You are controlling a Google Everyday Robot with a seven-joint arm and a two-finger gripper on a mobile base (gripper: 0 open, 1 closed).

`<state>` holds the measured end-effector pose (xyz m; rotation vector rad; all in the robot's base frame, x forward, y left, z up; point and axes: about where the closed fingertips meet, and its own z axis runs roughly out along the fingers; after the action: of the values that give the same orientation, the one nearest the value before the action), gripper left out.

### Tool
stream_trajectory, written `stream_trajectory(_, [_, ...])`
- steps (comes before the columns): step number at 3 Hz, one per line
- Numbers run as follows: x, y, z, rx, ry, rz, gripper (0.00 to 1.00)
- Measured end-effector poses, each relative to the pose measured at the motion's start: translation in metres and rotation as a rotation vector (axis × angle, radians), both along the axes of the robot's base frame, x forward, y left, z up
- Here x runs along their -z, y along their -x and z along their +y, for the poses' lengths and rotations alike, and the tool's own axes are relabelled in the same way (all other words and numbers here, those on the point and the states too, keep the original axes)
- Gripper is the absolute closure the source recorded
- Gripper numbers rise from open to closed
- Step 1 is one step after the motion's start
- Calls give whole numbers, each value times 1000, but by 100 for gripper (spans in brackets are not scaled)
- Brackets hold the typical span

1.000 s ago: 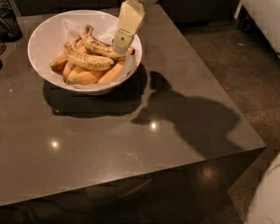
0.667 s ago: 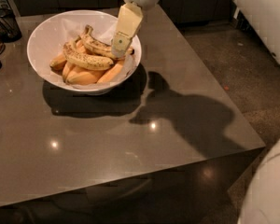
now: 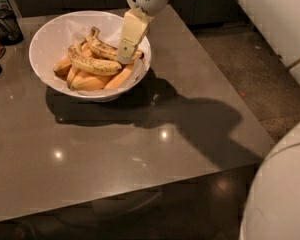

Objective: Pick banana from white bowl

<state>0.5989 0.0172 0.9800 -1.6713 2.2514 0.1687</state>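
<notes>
The white bowl stands at the back left of the brown table and holds several bananas. A slim speckled yellow banana lies on top of the pile, its dark stem end pointing to the back. A more curved, freckled banana lies in front of it, over smooth orange-yellow ones. My gripper reaches down from the back into the right side of the bowl. Its cream tip is at the right end of the slim banana.
A dark wire basket and other dark items stand at the table's back left edge. The table's front edge and right edge drop to the speckled floor. A white robot body part fills the lower right corner.
My gripper has shifted a little to the left over the bananas. The white body part at lower right has come further into view. The bowl and bananas have not moved.
</notes>
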Motion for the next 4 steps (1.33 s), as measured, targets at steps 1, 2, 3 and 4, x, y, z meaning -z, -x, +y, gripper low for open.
stream_trajectory(1, [6, -2, 4, -1, 8, 16, 7])
stream_trajectory(2, [9, -3, 8, -2, 13, 26, 12])
stream_trajectory(3, [14, -5, 11, -1, 17, 39, 31])
stream_trajectory(4, [16, -5, 12, 2, 18, 46, 37])
